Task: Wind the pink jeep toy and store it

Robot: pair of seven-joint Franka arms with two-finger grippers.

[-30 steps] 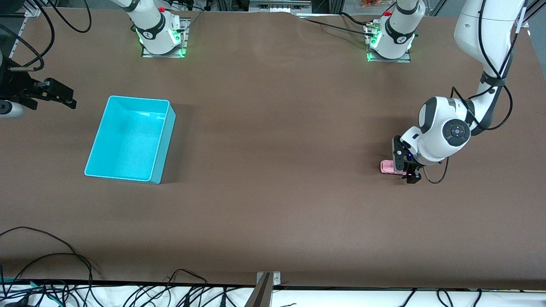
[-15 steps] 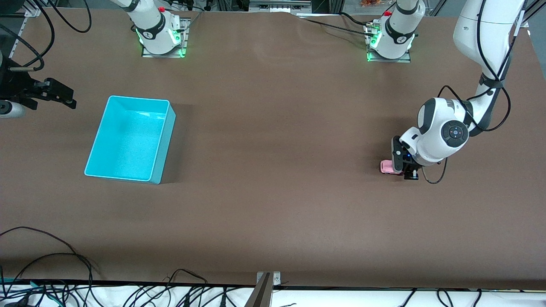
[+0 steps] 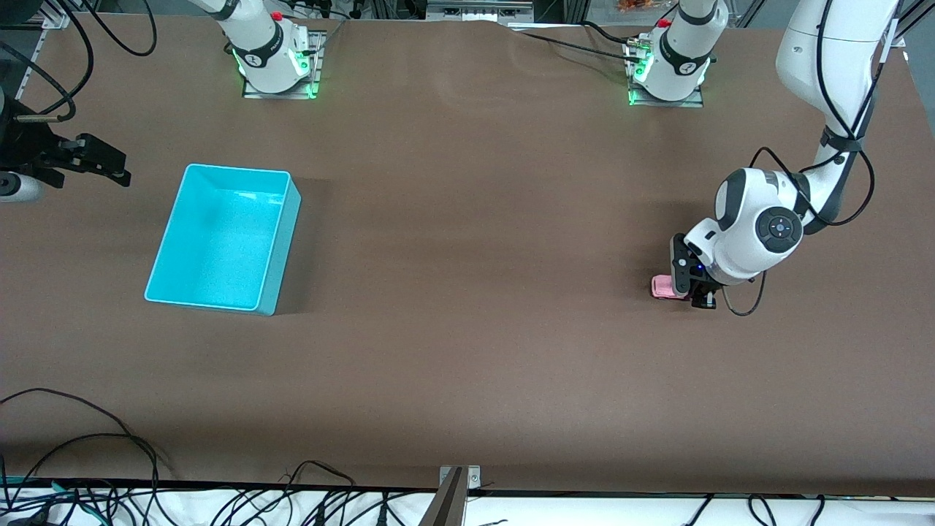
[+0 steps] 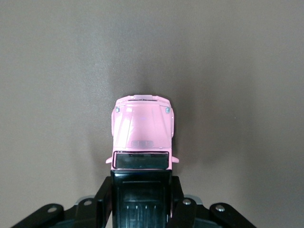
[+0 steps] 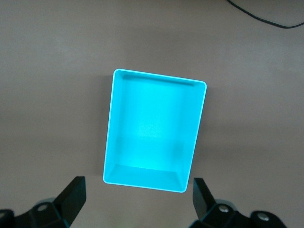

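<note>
pink/blk jeep (image 4: 142, 142), turquoise bin (image 3: 164, 256), brown table (image 3: 475, 219).

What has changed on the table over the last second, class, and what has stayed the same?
The left tool sank slightly over the pink jeep toy and now has its fingers against the jeep's black rear sides; the jeep itself has not moved. The turquoise bin and the right tool, waiting open at the right arm's end, stayed put.
</note>
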